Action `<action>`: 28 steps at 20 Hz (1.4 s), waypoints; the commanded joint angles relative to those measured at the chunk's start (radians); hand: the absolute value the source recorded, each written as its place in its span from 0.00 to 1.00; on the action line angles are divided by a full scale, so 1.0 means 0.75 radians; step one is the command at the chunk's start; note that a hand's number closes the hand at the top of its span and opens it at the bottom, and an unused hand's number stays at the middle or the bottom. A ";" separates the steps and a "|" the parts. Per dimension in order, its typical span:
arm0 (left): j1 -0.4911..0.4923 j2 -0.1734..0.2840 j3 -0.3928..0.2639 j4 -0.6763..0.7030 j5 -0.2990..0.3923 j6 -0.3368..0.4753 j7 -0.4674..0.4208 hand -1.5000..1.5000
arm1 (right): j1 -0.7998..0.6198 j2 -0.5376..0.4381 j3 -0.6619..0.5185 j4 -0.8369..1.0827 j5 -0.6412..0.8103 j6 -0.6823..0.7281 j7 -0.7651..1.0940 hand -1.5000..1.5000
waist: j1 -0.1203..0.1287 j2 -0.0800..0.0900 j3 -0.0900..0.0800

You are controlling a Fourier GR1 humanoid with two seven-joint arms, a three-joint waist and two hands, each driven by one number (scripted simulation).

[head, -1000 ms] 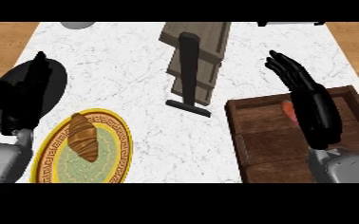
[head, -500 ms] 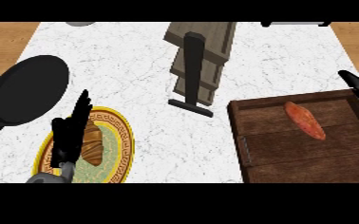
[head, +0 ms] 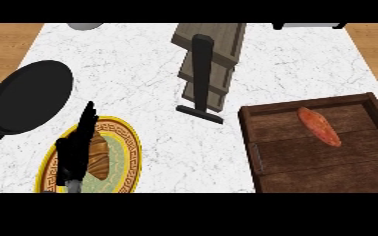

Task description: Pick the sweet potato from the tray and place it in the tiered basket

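Observation:
An orange sweet potato (head: 319,126) lies in the upper part of a dark wooden tray (head: 295,170) at the lower right. The tiered basket (head: 210,62), made of grey-brown wooden shelves on a black post and foot, stands at the top centre of the marble counter. My left hand (head: 76,152) shows at the lower left with fingers straight and pointing up, over a gold-rimmed plate. My right hand is out of the picture. Nothing touches the sweet potato.
A gold-rimmed plate (head: 122,167) with a croissant (head: 97,155) sits at the lower left. A black round pan (head: 33,97) lies at the left edge. A grey bowl's edge (head: 86,26) and a dark object (head: 306,25) show along the top.
My right hand, over the tray a second ago, has withdrawn out of view, leaving the sweet potato uncovered. My left hand came up over the plate and has stayed there.

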 commanded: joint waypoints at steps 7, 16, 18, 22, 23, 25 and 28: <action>0.027 0.005 0.009 0.033 0.012 -0.029 0.061 0.50 | 0.196 -0.342 0.170 -0.373 0.485 -0.037 0.209 0.00 | -0.022 0.002 -0.014; 0.064 -0.037 -0.001 0.023 -0.019 -0.050 0.035 0.50 | 0.327 -0.185 0.267 -0.767 0.824 -0.300 0.635 0.00 | 0.004 0.007 -0.011; 0.052 -0.036 0.018 0.073 -0.026 -0.055 0.023 0.50 | 0.392 -0.131 0.328 -0.895 0.922 -0.349 0.717 0.00 | -0.006 0.006 -0.011; 0.043 -0.101 -0.030 -0.006 -0.064 -0.027 0.071 0.50 | 0.324 -0.041 0.441 -0.816 1.120 -0.368 0.755 0.00 | 0.017 0.010 -0.009; 0.032 -0.125 -0.041 0.034 -0.085 -0.006 0.062 0.50 | 0.331 -0.067 0.433 -0.740 1.174 -0.380 0.697 0.00 | 0.016 0.012 -0.009; 0.072 -0.101 -0.042 0.008 -0.071 -0.048 0.067 0.50 | 0.315 -0.042 0.488 -0.728 1.266 -0.382 0.779 0.00 | 0.023 0.012 -0.009; 0.008 -0.085 0.010 0.021 -0.072 -0.063 0.078 0.50 | 0.234 -0.033 0.545 -0.762 1.344 -0.264 0.961 0.00 | 0.026 0.013 -0.010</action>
